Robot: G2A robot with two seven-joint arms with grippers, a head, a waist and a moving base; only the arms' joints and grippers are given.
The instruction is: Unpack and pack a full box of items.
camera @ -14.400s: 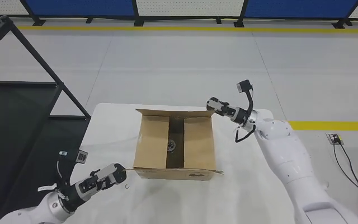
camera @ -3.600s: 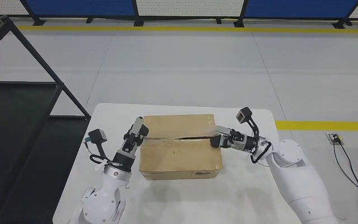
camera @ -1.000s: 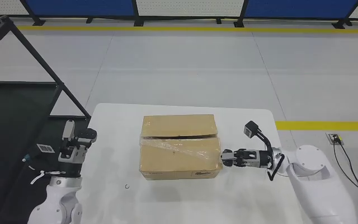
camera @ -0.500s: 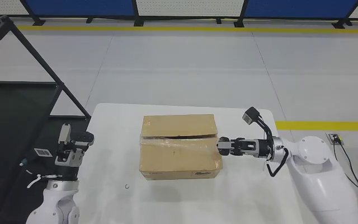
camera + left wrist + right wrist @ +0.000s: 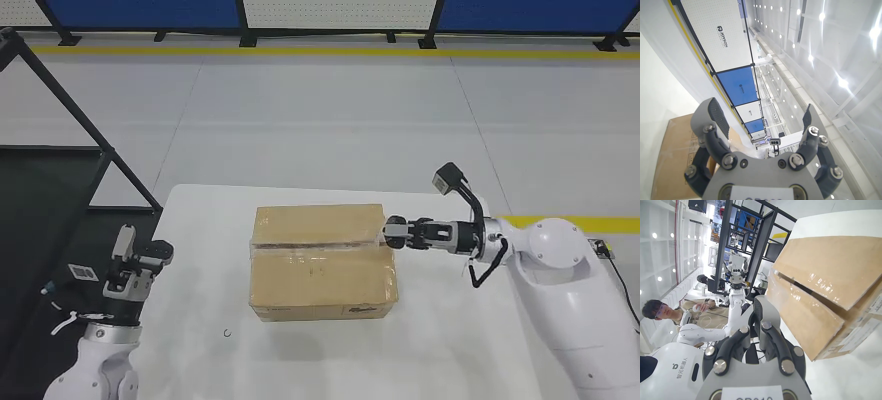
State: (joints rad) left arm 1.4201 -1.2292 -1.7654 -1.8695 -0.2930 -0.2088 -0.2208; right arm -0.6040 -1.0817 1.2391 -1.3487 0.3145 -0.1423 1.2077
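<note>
At centre of the white counter (image 5: 200, 300): cardboard box (image 5: 318, 262), flaps down, clear tape (image 5: 814, 279) over its seam; right pincer (image 5: 388, 232) clenched at the seam's end, left pincer (image 5: 761, 106) released, well apart; sealing step, probably; next, press tape flat.

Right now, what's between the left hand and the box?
Only bare white table. In the top view the open left hand hangs at the table's edge, apart from the box, with nothing on the stretch between.

White arms (image 5: 555, 250), grey screw-studded left tool (image 5: 761, 106)
</note>
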